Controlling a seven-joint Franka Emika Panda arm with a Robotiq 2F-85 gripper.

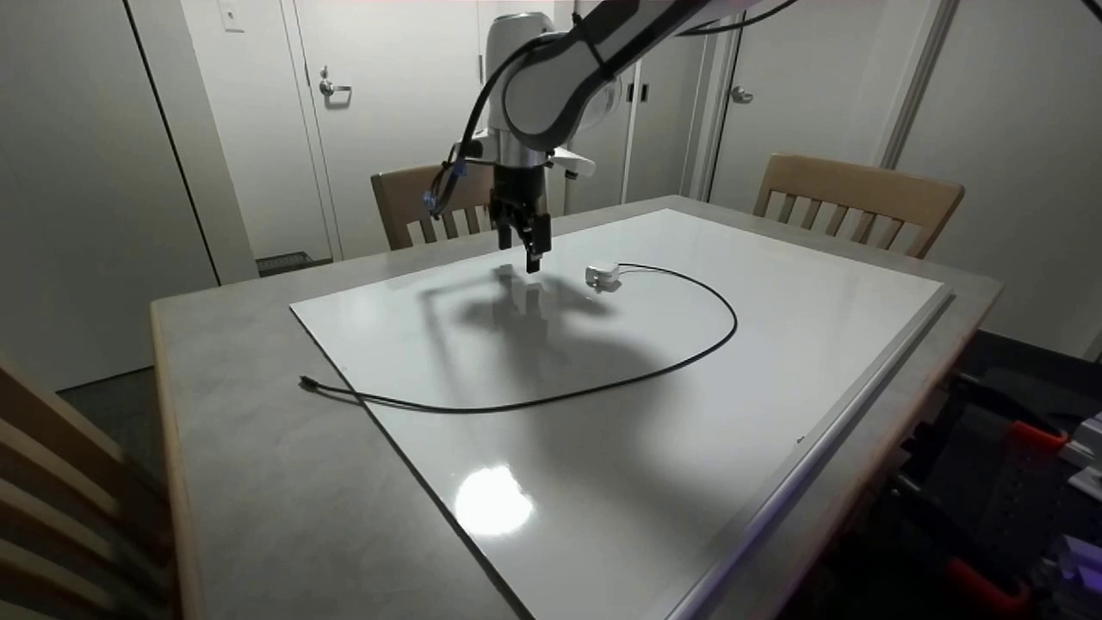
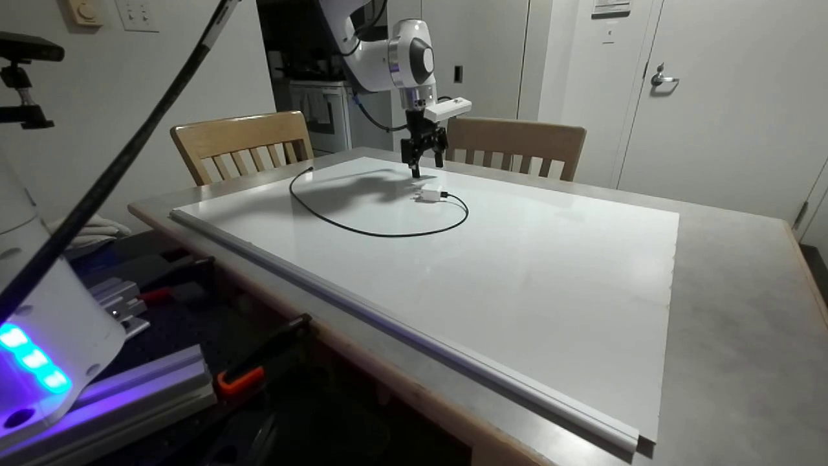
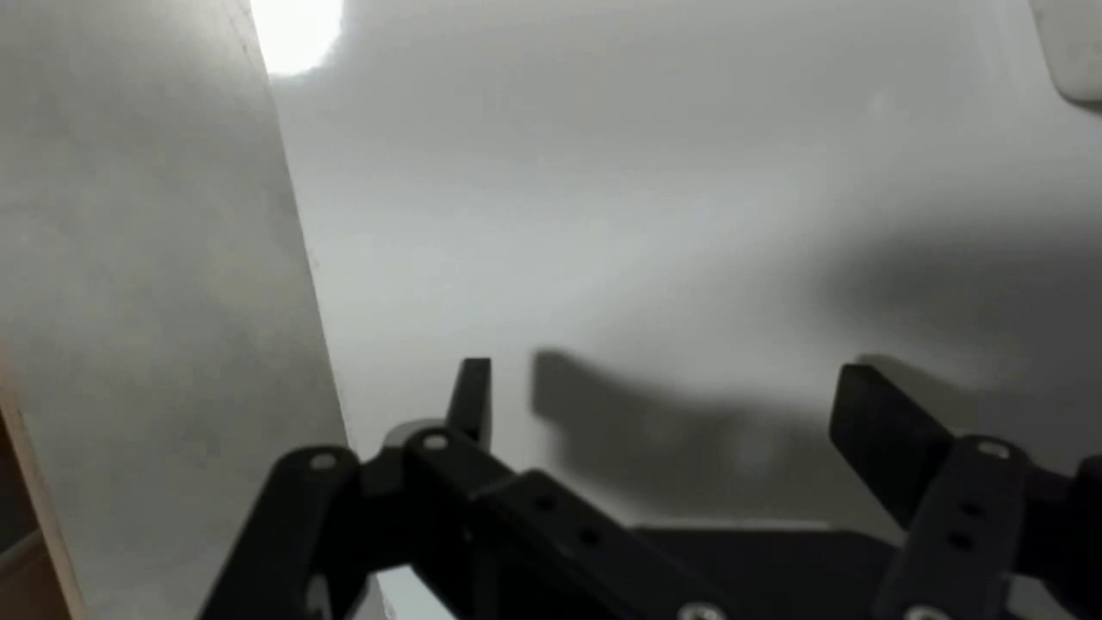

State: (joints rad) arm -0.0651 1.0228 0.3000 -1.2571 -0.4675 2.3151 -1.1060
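One white plug adapter (image 1: pixel 601 275) is seen near the gripper (image 3: pixel 667 392), lower down and to one side, untouched. The gripper's two fingers are held wide apart. Into the adapter one black cable (image 2: pixel 393 235) is plugged; in both exterior views it is laid in a broad curve, away from the gripper. Beneath the gripper, one glossy white board (image 2: pixel 550 272) is laid on one grey table (image 1: pixel 258 482), and the board's edge is crossed by the cable. In an exterior view, three wooden chairs (image 1: pixel 861 188) are seen around the table, one beyond the gripper.
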